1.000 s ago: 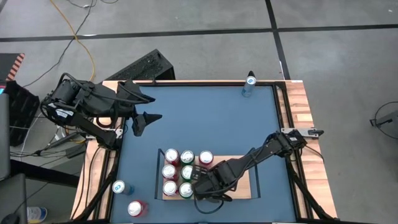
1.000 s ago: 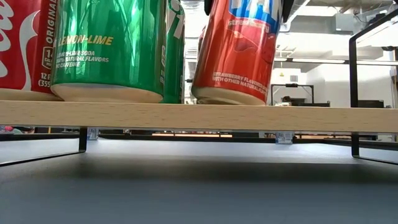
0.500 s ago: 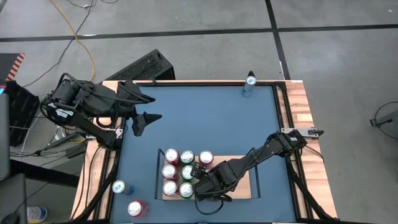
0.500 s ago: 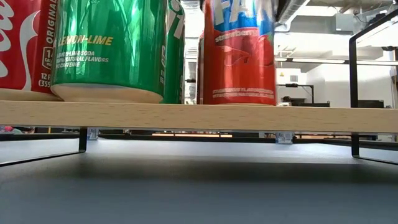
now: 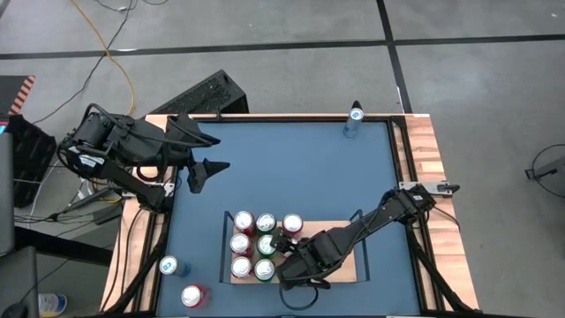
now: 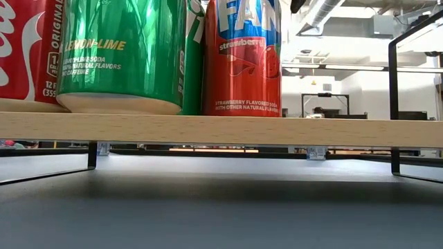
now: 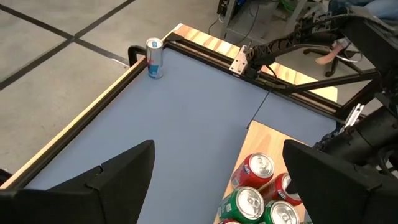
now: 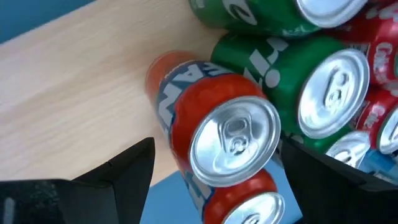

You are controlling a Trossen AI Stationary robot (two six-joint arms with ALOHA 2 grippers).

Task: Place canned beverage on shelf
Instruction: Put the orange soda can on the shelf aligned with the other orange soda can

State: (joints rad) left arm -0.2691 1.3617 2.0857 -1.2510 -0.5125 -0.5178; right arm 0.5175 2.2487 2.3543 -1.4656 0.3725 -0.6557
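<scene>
— What has moved since a second ago?
— The strawberry can (image 6: 241,55), tilted then, now stands upright on the shelf (image 6: 221,129), touching the green can (image 6: 121,55). The right gripper (image 5: 291,262) has drawn back with its fingers spread, holding nothing.
— Does the overhead view show that?
— Barely; the arm hides the can. The right wrist view shows the lid (image 8: 234,138) clear between the fingers.
— And the left gripper (image 5: 205,150)?
— Wide apart, empty, above the table's left side.
</scene>
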